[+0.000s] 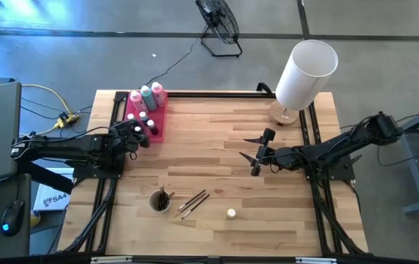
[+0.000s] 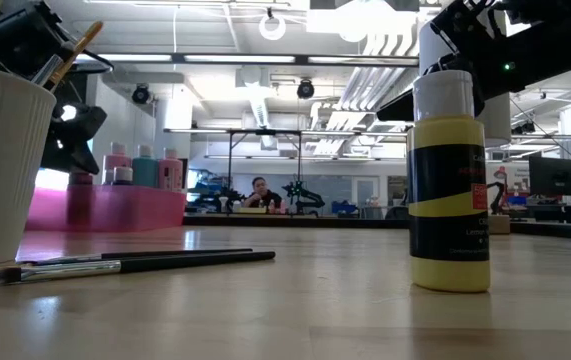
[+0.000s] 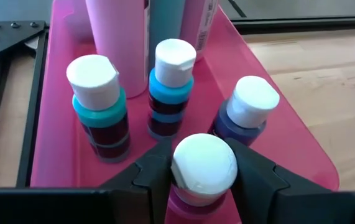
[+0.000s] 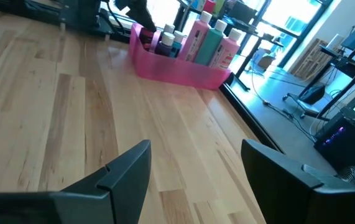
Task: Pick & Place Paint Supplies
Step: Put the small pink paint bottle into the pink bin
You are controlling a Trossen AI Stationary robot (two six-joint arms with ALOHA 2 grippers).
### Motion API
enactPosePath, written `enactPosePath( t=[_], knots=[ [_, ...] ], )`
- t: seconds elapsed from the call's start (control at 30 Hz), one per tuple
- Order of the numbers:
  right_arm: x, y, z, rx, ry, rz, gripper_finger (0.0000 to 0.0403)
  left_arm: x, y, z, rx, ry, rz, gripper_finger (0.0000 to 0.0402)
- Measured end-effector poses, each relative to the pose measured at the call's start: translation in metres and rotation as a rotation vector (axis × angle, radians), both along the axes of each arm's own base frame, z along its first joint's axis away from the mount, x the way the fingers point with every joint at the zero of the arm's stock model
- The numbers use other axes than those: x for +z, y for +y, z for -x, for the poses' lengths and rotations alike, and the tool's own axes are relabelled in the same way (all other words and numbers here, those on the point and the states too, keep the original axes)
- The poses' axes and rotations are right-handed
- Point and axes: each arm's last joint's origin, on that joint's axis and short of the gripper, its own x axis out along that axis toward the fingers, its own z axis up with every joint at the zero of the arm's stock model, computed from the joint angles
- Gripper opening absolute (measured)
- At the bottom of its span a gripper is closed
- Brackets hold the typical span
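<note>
A pink tray [image 1: 158, 126] stands at the table's far left. At its far end are three tall squeeze bottles [image 1: 146, 97]; three small white-capped paint pots [image 3: 172, 87] stand nearer. My left gripper [image 1: 141, 136] is at the tray's near end, shut on a fourth pot with a magenta body [image 3: 203, 163]. My right gripper [image 1: 257, 152] hovers open over the bare wood right of centre, holding nothing. A yellow paint pot [image 1: 231, 213] and thin brushes [image 1: 193, 203] rest on the table near the front. My left gripper pinches the magenta pot between its two fingers [image 3: 155, 174], just below the white cap [image 3: 193, 186] on opposite sides. The fingers slant down from the tray's near-left side. The pot is upright inside the tray; its base lies below the frame's edge.
A white cup [image 1: 160, 200] with brushes stands near the front, left of the loose brushes. A big white lampshade [image 1: 306, 72] stands at the far right corner. Black rails [image 1: 114, 117] run beside the tray. Open wood lies between tray and right gripper.
</note>
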Motion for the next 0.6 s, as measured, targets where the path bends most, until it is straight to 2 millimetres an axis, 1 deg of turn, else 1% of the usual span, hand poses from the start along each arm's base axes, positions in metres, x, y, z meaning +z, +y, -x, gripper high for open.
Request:
enactPosePath(
  t=[0.17, 0.6],
  knots=[
    [0.0, 0.0002, 0.0, 0.003, 0.001, -0.001, 0.0245, 0.0001, 0.0, -0.0001, 0.0, -0.002, 0.0, 0.0145],
    [-0.0009, 0.0007, 0.0, 0.025, 0.011, -0.005, 0.0245, 0.0011, 0.0004, -0.0007, -0.02, 0.038, -0.037, 0.0148]
  ],
)
